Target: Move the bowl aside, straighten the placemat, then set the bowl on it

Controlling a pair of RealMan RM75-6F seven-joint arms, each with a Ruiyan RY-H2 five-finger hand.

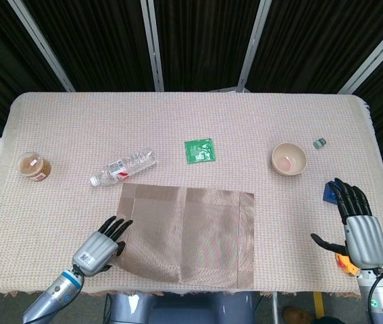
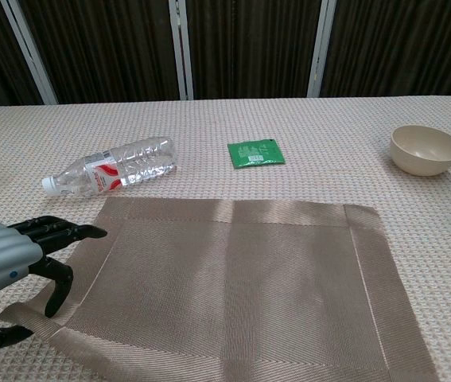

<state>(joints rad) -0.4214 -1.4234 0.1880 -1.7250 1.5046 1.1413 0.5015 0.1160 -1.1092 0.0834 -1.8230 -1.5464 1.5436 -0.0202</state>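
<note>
Your left hand (image 2: pixel 6 270) sits at the near-left table (image 1: pixel 76 128) edge, pinching the placemat's (image 1: pixel 191 233) near-left corner between thumb and fingers, knuckles up. The mat lies roughly square to the near edge, its front hem close to the drop, with open cloth on both sides of it. Your right hand (image 1: pixel 361 226) hovers by the right edge, fingers spread and holding nothing, just beside a blue block (image 1: pixel 329 192) and an orange piece (image 1: pixel 343 260). Beyond the mat's far-left corner lies a bottle (image 2: pixel 114 169) on its side, near but apart. Farther back sit a green packet (image 2: pixel 255 151) and, well right, the bowl (image 2: pixel 425 149), upright off the mat. A jar (image 1: pixel 34 166) stands far left.
</note>
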